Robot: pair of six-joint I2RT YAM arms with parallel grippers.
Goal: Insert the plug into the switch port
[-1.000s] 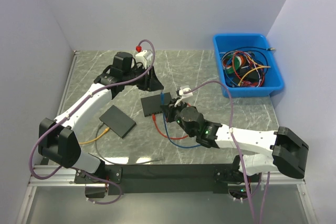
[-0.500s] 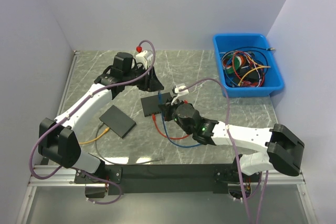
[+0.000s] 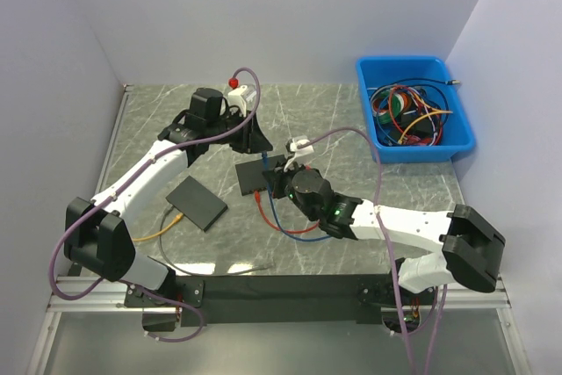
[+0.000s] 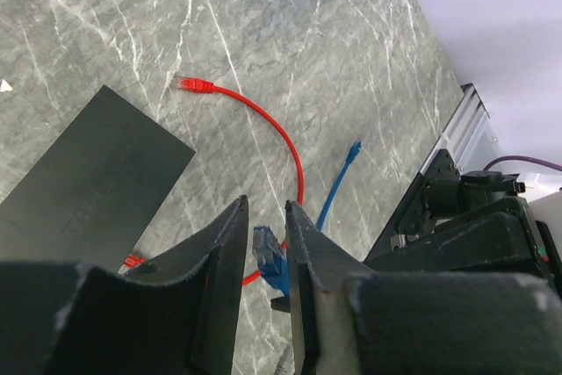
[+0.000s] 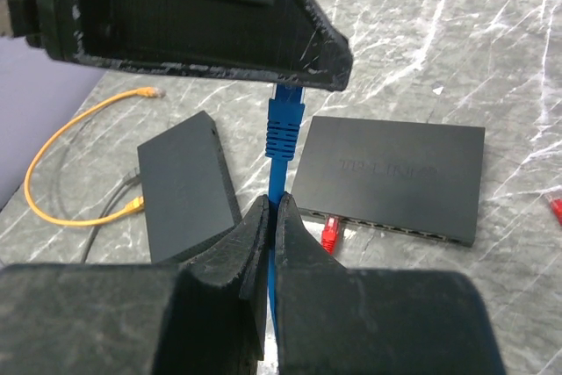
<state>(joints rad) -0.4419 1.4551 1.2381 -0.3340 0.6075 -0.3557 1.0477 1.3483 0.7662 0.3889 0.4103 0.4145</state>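
My right gripper (image 5: 273, 204) is shut on the blue cable (image 5: 279, 177) just below its blue plug (image 5: 285, 120) and holds it upright above the table. In the left wrist view the blue plug (image 4: 268, 254) stands between the fingers of my left gripper (image 4: 266, 210), which is open, with a gap showing on the plug's left side. The black switch (image 5: 391, 173) lies flat just behind, with a red plug (image 5: 330, 233) in one front port. In the top view both grippers meet over the switch (image 3: 252, 178): the left gripper (image 3: 259, 141) and the right gripper (image 3: 278, 176).
A second black box (image 3: 196, 202) lies left of the switch with an orange cable (image 3: 162, 226) by it. A red cable (image 3: 283, 224) and the blue cable's slack loop in front. A blue bin (image 3: 460, 120) of cables stands at the back right.
My right gripper has moved a little left with the blue cable, bringing the plug between the left gripper's fingers. The left arm has barely moved.
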